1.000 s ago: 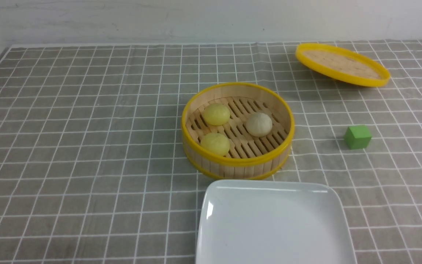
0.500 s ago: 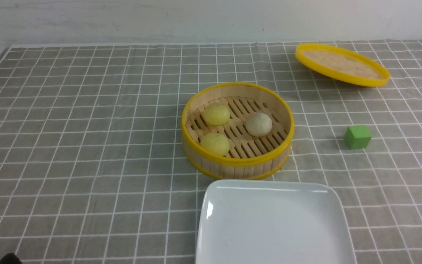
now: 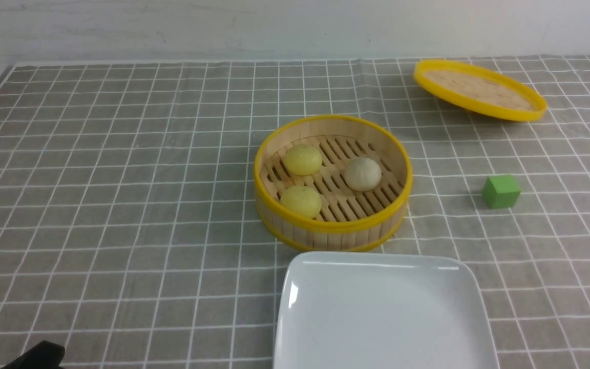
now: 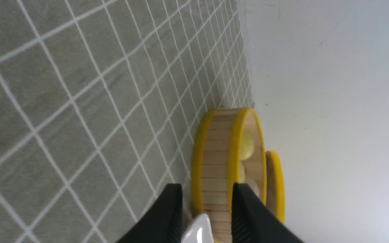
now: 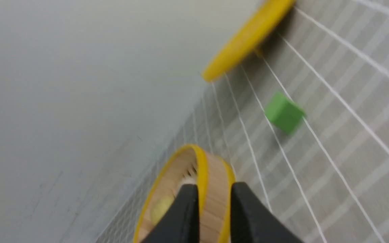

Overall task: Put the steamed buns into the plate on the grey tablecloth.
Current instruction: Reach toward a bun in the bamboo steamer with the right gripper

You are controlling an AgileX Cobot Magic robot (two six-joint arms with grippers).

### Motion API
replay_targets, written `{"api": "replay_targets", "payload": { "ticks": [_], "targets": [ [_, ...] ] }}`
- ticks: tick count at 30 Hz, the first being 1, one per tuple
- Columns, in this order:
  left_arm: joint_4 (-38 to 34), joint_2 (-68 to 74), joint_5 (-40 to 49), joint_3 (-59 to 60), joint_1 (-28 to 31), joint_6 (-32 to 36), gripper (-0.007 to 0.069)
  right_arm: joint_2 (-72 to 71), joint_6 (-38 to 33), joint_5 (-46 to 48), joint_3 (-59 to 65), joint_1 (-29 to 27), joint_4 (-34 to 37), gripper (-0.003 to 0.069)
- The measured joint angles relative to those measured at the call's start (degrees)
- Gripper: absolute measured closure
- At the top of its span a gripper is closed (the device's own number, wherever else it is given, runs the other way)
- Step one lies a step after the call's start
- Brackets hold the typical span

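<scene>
Grey tablecloth (image 3: 121, 179) covers the table. My left end effector (image 4: 207, 189) and right end effector (image 5: 213, 189) stand partly open, empty. 3 steamed buns (image 3: 302, 159) sit in the steamer (image 3: 331, 233) ahead of both, the plate (image 3: 295, 287) nearer.

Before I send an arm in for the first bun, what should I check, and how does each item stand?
1. Steamer uncovered: ok, lid lies apart, far right.
2. Buns reachable: ok, far yellow bun, near yellow bun and white bun sit in it, apart.
3. Plate bare: ok.
4. Left gripper open, empty: ok.
5. Right gripper open, empty: ok, though blurred.
6. Cube out of the way: ok, right of the steamer.
</scene>
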Motion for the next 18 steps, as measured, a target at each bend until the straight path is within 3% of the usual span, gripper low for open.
{"api": "replay_targets", "payload": {
  "ticks": [2, 4, 7, 9, 13, 18],
  "targets": [
    [-0.39, 0.00, 0.61, -2.73, 0.00, 2.30, 0.0386, 2.09, -2.84, 0.26, -3.85, 0.00, -2.83, 0.0585],
    [-0.37, 0.31, 2.37, -10.45, 0.00, 8.86, 0.0425, 9.35, -8.51, 6.43, -13.65, 0.00, -7.96, 0.0664],
    [0.61, 3.87, 6.43, -16.49, 0.00, 12.74, 0.0486, 17.63, -11.70, 18.13, -22.55, 0.00, -10.16, 0.0672],
    [3.71, 12.14, 18.49, -23.06, 0.00, 16.90, 0.0585, 31.05, -15.53, 32.82, -31.27, 0.00, -9.29, 0.0671],
    [6.55, 25.65, 32.32, -28.30, 0.00, 23.70, 0.0622, 46.53, -24.12, 40.75, -38.20, 0.00, -2.34, 0.0668],
    [7.41, 40.22, 39.31, -33.71, 0.00, 35.17, 0.0622, 65.11, -44.95, 41.54, -46.12, 1.67, 18.00, 0.0631]
  ]
}}
